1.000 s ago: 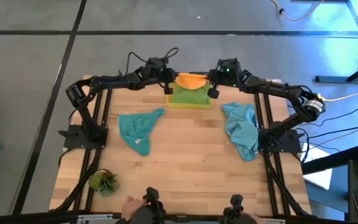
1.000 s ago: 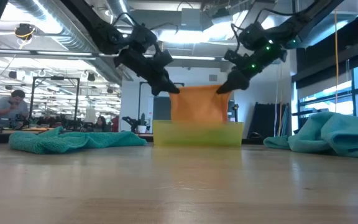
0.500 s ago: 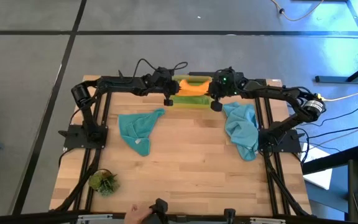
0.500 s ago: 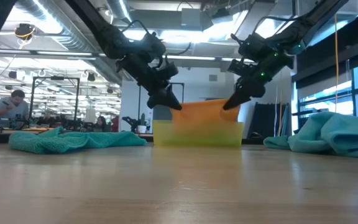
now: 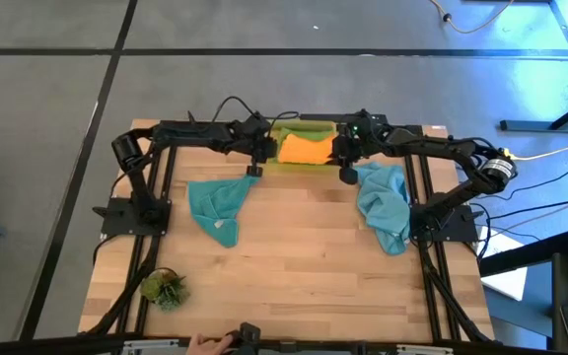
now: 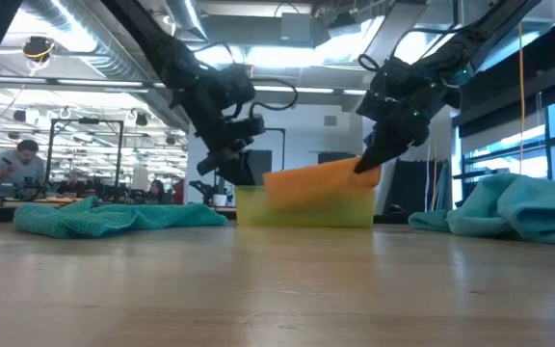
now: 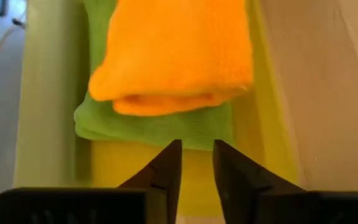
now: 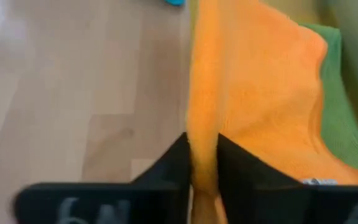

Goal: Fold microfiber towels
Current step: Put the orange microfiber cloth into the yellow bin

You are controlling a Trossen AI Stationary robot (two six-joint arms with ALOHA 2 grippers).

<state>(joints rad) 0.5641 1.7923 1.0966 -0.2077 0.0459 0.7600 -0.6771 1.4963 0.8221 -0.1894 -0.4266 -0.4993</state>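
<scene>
- Counter [image 5: 294, 256] of pale wood planks fills the high view, with grey floor around it; the low view looks across it into a large workshop with ceiling lights and a person seated far off at one side.
- Teal towels: one [image 5: 220, 205] lies crumpled on the left half, the other [image 5: 383, 202] heaped on the right half, well apart, both unfolded.
- Yellow bin [image 5: 270, 166] stands at the far middle edge, holding a folded green towel [image 7: 160, 127] with the folded orange towel [image 5: 304, 149] lying on top.
- Step in hand, by my reading: setting the orange towel into the bin, so two of four are nearly done.
- Right hand [image 8: 202, 163] sits at the bin's right end, clamped on an edge of the orange towel, which drapes up over the rim there.
- Left hand [image 7: 196, 165] hovers at the bin's left end, fingers slightly apart, nothing between them.
- Next move probably calls for the right hand to let go so the raised edge drops flat, then for both arms to reach a teal towel.
- Small plant tuft [image 5: 164, 288] sits near the front left corner.
</scene>
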